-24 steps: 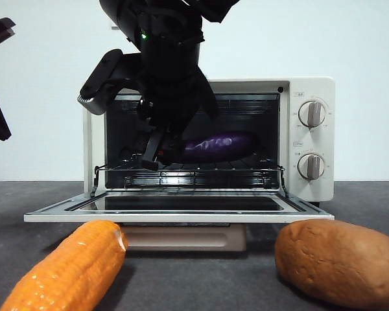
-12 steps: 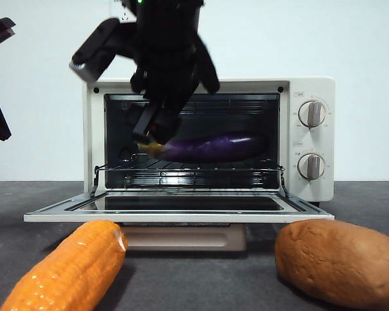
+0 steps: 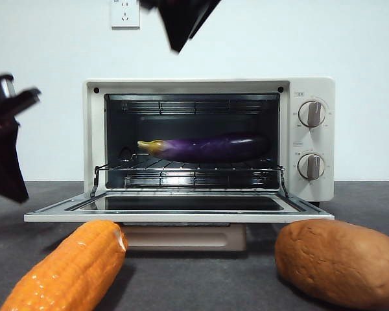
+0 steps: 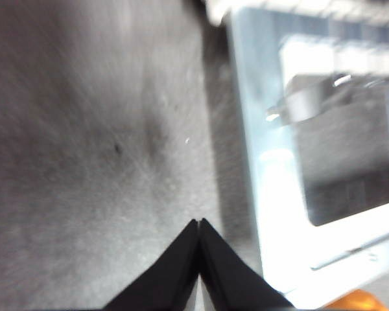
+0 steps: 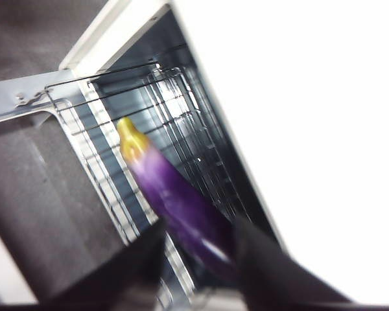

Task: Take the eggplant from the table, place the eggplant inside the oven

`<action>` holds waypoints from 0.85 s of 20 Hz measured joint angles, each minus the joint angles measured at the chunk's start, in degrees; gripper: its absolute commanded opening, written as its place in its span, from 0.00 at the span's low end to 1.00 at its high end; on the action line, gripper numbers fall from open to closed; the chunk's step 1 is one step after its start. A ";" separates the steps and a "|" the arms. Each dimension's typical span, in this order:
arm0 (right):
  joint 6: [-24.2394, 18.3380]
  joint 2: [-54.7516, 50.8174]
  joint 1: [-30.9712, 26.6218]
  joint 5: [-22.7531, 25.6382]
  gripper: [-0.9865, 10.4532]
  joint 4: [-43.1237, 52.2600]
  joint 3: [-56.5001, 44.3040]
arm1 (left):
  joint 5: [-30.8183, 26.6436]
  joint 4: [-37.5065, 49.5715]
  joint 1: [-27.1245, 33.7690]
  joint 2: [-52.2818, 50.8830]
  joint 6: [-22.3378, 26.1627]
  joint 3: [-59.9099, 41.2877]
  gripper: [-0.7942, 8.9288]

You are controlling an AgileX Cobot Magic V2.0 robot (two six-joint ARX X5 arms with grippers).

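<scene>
Eggplant [image 3: 206, 148] lies on wire rack [image 3: 188, 173] inside oven [image 3: 207, 146], no label readable for us; right gripper [image 5: 198, 249] w/ jaws apart is above oven, left gripper [image 4: 199, 223] w/ jaws together hangs over table [image 4: 91, 162].

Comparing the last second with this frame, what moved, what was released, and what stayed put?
The right gripper has let go of the eggplant and pulled up out of the oven; its jaws are open, and only a dark tip shows at the front view's top edge. The left gripper, shut, shifted a little beside the oven door. The eggplant lies on the wire rack. Corn and brown lump stayed put.
</scene>
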 measured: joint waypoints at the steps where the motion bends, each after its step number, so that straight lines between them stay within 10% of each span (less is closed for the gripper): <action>1: 0.39 -1.03 0.15 0.00 0.13 -0.96 0.00 | 0.26 0.39 -0.07 1.18 0.13 0.00 0.09; 17: 5.57 -14.97 0.68 -1.70 0.09 -7.93 0.00 | 12.15 -1.07 -0.07 8.41 5.25 0.00 0.09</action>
